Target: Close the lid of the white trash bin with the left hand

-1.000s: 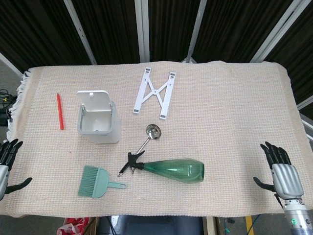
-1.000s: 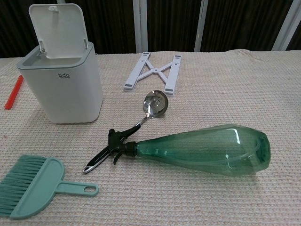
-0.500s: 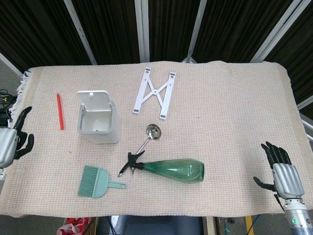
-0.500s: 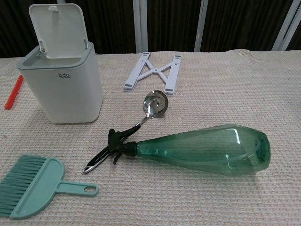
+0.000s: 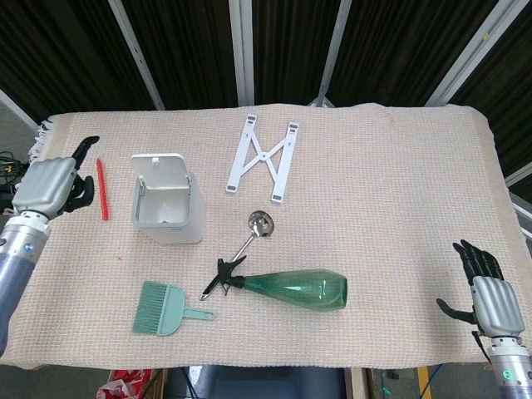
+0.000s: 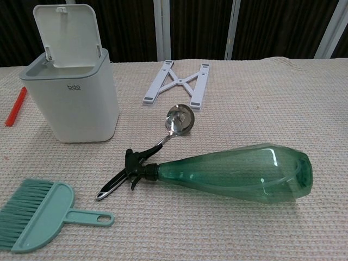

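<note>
From the head view I look down on my bench [image 5: 399, 208], covered in a beige woven cloth. The white trash bin [image 5: 169, 214] stands left of centre, its lid [image 5: 161, 169] tipped up and back so the inside shows. My left robot hand [image 5: 51, 186] hovers at the far left, beside a red pen [image 5: 102, 189] that lies between it and the bin; its fingers are partly curled and it holds nothing, though I cannot tell whether they are fully closed. My right robot hand [image 5: 490, 293] sits at the near right corner, fingers spread and empty. A white folding stand [image 5: 263, 158] lies far of centre, a metal spoon [image 5: 253, 231] in the middle, a green spray bottle [image 5: 287, 288] on its side near me, and a green hand brush [image 5: 166, 308] near left. In the chest view the trash bin [image 6: 73, 98] fills the left, lid [image 6: 68, 33] upright, with the pen [image 6: 16, 106] to its left, the spoon [image 6: 175, 124] and bottle [image 6: 228, 173] ahead, the brush [image 6: 38, 215] at the near left, and the stand [image 6: 177, 83] beyond. Neither robot hand appears here.
</note>
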